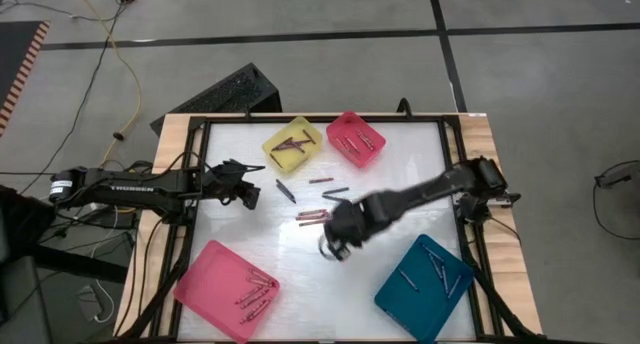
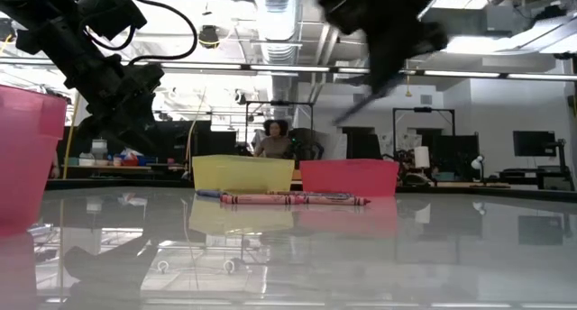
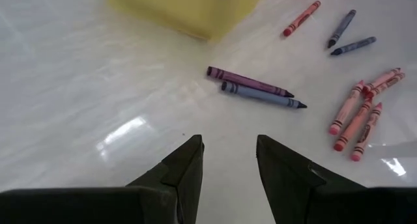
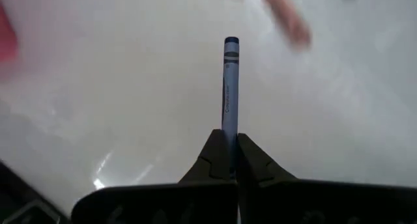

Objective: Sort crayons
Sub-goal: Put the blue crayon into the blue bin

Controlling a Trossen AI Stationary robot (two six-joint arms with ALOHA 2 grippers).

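Loose crayons lie flat on the white table: a purple one beside a grey-blue one, a pink and red cluster, and others near the middle. My right gripper hangs above the table's middle, shut on a blue crayon. My left gripper stands open at the left, short of the purple and grey-blue pair, with nothing between its fingers. My right gripper pinches one end of the blue crayon between its two fingertips. The crayon sticks out at a wide angle to the fingers, most of its length past their tips. The fingers point steeply down, and the crayon slants below them, clear of the table.
A yellow tray and a small pink tray stand at the far edge, both with crayons inside. A large pink tray stands near left and a teal tray near right. A person sits in the room behind.
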